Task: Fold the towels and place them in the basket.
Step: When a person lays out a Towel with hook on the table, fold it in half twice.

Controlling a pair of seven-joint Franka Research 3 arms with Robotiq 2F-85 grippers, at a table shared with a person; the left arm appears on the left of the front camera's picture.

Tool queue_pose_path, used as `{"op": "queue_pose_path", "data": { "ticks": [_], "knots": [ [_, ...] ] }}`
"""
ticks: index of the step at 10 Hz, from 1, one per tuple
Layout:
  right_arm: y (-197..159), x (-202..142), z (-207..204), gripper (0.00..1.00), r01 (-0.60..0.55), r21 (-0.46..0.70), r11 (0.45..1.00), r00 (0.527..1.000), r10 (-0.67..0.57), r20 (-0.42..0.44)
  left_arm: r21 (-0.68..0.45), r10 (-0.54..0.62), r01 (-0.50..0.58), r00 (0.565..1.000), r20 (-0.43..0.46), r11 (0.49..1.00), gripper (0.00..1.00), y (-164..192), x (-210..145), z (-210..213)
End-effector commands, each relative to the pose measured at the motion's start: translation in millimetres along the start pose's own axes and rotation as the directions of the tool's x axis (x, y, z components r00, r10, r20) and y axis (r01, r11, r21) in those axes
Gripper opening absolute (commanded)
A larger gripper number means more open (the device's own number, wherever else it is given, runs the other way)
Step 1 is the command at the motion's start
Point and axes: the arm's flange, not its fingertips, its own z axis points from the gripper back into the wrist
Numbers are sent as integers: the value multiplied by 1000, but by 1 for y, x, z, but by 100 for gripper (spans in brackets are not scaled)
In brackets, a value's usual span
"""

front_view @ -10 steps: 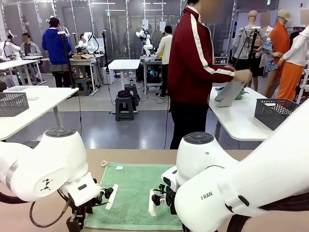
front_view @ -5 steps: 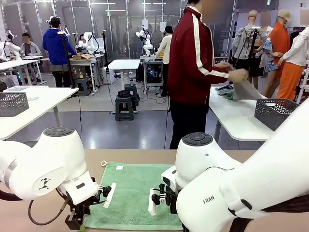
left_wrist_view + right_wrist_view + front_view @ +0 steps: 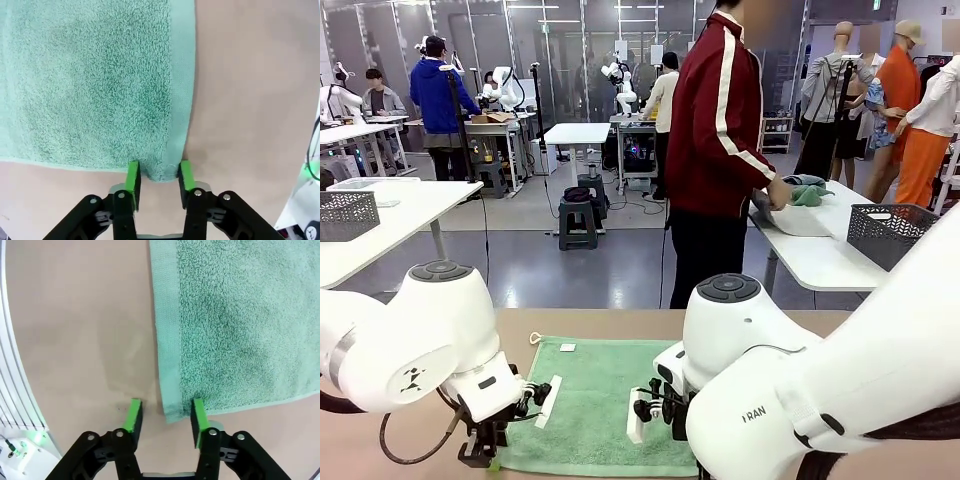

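Both grippers' jaws have narrowed over the last second, and the L one has shifted slightly sideways at the cloth's near corner; the person across the room has lowered a grey cloth onto a white table.

L gripper [image 3: 156, 170]: black w/ green pads, jaws partly apart, straddling the near-left corner of a small mint-green terry towel [image 3: 100, 75]. The corner sits btwn the pads; one pad looks to touch the hem, the other stands just clear, so not yet a firm pinch.

R gripper [image 3: 162, 412]: same build, jaws apart a bit wider. One pad is at the towel's near-right corner hem, the other over bare tan tabletop [image 3: 75, 315] just beside the edge.

Key relation: the towel lies flat and runs away from both tools toward the far side. Its near edge runs left-right btwn the two grippers, each arm nearest the corner on its own side. My read: a fold would carry that near edge fwd to the far edge, where a little white label [image 3: 567, 347] sits.

Hard to make out: front view is foreshortened, so the towel's long axis can't be judged, and the white arms cover its near corners. A dark grey perforated plastic basket [image 3: 895, 232] stands on the white table far right, well apart; can't tell if it's the one for these towels
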Motion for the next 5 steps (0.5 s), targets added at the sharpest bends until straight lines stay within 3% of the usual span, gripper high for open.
{"op": "queue_pose_path", "data": {
  "ticks": [1,2,3,4,5],
  "knots": [
    [14,-12,-8,26,20,-24,1000,1000,-20,-3,40,-13,14,1000,-14,999,39,-49,-28,-9],
    [14,-13,-8,24,23,-22,1000,1000,-23,-1,37,-14,14,1000,-16,999,3,-49,-29,-9],
    [14,-13,-8,6,25,-19,1000,1000,-25,-1,37,-15,15,1000,-15,999,19,-49,-29,-9],
    [14,-13,-8,4,28,-17,999,1000,-28,-1,35,-17,18,1000,-14,999,0,-49,-29,-8],
    [13,-13,-7,0,29,-16,999,1000,-29,-3,27,-22,22,1000,-13,999,0,-46,-26,-8]
  ]
}}
